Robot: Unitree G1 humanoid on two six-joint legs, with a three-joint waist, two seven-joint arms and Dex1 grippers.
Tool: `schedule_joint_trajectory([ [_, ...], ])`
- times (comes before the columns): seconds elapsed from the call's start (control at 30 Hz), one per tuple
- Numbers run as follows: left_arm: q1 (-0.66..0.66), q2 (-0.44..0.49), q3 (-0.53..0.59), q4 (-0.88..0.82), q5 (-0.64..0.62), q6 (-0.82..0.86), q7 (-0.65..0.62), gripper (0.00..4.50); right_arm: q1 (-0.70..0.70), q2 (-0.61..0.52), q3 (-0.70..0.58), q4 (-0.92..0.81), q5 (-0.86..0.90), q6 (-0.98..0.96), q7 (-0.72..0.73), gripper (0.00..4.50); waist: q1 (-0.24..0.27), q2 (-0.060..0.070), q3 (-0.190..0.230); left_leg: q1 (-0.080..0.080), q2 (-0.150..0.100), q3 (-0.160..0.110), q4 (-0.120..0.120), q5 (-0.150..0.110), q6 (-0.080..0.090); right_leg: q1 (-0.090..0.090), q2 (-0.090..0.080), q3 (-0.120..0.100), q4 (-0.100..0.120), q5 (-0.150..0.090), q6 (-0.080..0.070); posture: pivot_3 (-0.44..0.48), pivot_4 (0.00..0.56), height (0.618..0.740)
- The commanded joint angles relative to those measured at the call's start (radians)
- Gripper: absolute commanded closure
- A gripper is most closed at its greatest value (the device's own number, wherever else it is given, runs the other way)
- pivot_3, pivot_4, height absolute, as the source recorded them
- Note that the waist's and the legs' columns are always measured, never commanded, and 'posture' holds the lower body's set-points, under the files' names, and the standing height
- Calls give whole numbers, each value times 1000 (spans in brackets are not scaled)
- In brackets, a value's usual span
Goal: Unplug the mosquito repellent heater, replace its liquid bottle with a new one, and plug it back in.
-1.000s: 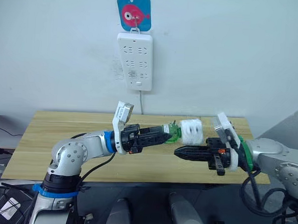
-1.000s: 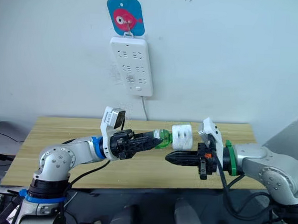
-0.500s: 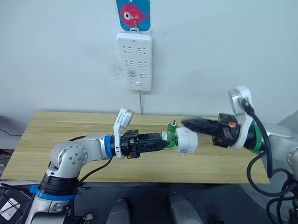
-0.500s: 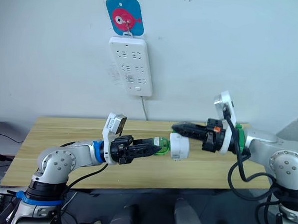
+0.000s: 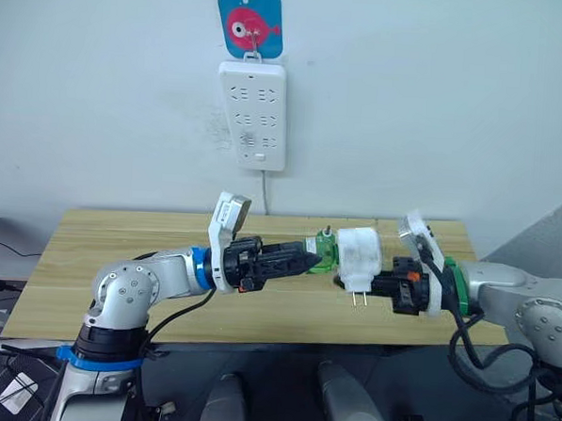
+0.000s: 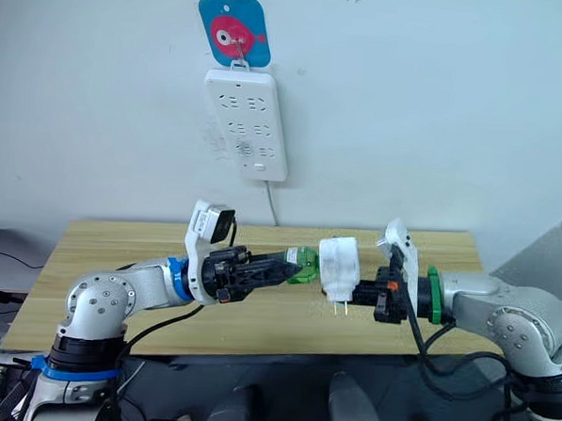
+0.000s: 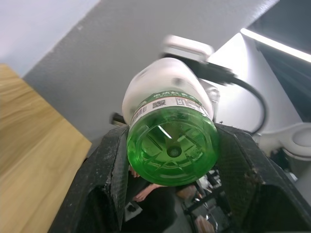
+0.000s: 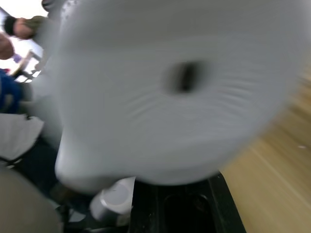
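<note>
The white mosquito repellent heater [image 5: 359, 252] hangs in the air over the table, prongs pointing down. A green bottle [image 5: 321, 254], which looks like the new one, is joined to its left end. My left gripper [image 5: 314, 258] is shut on that bottle; in the left wrist view its round base [image 7: 171, 144] sits between the black fingers [image 7: 109, 170]. My right gripper [image 5: 353, 282] reaches in from the right, against the heater's lower edge by the prongs. The heater's round top [image 8: 175, 92] is very close in the right wrist view. A second green bottle with a dark wick [image 5: 327, 236], apparently the old liquid bottle, stands just behind.
A white power strip [image 5: 254, 115] hangs on the wall under a blue fish hook [image 5: 250, 22], its cord dropping behind the wooden table [image 5: 119, 240]. The table's left half is bare wood.
My right gripper dropped from above and right of the heater to its lower edge. The heater now shows its prongs pointing down. The left gripper lifted slightly, still holding the bottle.
</note>
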Motion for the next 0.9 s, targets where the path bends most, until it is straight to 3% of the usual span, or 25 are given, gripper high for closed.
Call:
schedule_joint_trajectory([
  [0.03,-8,-3,9,1,26,-37,-5,2221,-15,-11,-61,-49,111,28,-13,4500,0,0,0,0,0,0,0,0,0,0,0,0,0,0,0,-225,188,740],
  [0.43,32,56,-117,-57,256,-205,-172,2221,-64,-5,-108,8,300,54,-154,4500,0,0,0,0,0,0,-1,0,0,0,0,0,0,0,0,-222,183,740],
  [0.9,46,83,-162,-89,309,-243,-258,2221,-80,-2,-89,47,309,52,-198,4500,0,0,0,0,0,0,-1,0,0,0,0,0,0,0,0,-216,177,740],
])
